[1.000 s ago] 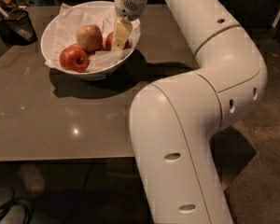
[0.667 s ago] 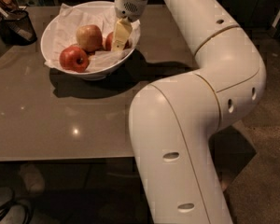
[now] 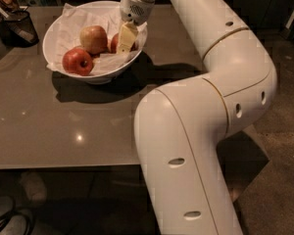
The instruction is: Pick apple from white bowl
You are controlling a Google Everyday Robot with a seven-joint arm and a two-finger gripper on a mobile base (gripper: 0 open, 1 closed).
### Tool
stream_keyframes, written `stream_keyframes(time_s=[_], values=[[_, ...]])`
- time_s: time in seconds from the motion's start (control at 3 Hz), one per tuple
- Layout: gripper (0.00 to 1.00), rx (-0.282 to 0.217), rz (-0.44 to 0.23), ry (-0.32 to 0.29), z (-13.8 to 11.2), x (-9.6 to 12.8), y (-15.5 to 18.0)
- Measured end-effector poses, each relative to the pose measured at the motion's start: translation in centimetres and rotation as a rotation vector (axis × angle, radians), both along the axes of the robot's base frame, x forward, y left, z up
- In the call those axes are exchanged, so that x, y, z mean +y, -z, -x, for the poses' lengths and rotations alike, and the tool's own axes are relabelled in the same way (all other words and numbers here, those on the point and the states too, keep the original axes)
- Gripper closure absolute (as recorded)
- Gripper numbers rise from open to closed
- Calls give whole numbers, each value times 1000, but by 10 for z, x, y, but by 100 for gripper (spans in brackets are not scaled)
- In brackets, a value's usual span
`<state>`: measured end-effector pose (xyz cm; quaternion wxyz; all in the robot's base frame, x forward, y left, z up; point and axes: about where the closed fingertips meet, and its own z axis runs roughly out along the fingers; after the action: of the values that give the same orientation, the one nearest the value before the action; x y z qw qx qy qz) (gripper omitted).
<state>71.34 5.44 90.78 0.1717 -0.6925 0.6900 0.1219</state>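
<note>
The white bowl stands at the far left of the grey table, lined with crumpled white paper. It holds three apples. The small red apple lies at the bowl's right side, mostly hidden behind my gripper. My gripper reaches down into the bowl from above, right at this apple and seemingly touching it. A larger yellowish-tan apple sits just left of it. A deeper-red apple lies at the bowl's front left.
A small dark cup with utensils stands at the table's far left corner. My arm arches over the table's right side. The table's front edge runs across, with shoes on the floor below.
</note>
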Motion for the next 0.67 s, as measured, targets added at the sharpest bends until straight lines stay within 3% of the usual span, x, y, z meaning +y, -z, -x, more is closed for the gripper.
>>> stream_keyframes(time_s=[0.33, 0.67], values=[[28, 5, -1, -6, 0, 1, 2], [46, -15, 3, -21, -1, 3, 0]])
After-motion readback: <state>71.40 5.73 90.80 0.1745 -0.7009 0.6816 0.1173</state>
